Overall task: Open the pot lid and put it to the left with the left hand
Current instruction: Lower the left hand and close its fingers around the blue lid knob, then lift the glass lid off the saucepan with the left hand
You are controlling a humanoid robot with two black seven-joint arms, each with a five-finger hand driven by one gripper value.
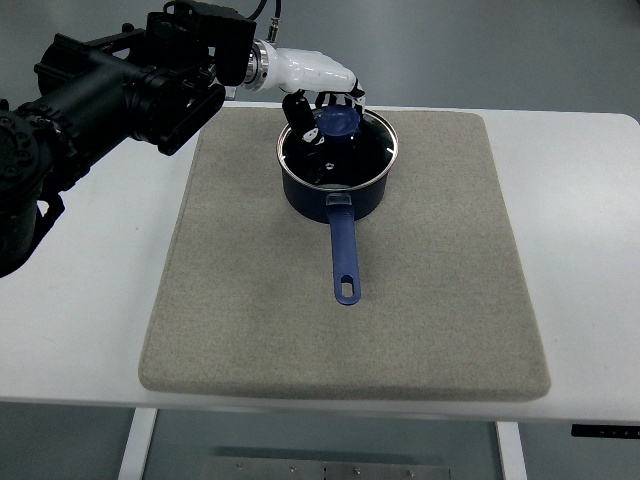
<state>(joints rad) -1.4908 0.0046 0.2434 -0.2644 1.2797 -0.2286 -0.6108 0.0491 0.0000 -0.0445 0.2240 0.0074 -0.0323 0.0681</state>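
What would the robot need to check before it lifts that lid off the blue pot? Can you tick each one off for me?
1. Left hand at the lid knob: ok, fingers are around it.
2. Firm grip on the knob: cannot tell, contact is hidden.
3. Lid seated on the pot: ok, it looks level on the rim.
4. Free mat left of the pot for setting down: ok.
5. Pot handle clear of the arm: ok, it points toward the camera.
6. Right arm out of the way: ok, not in view.
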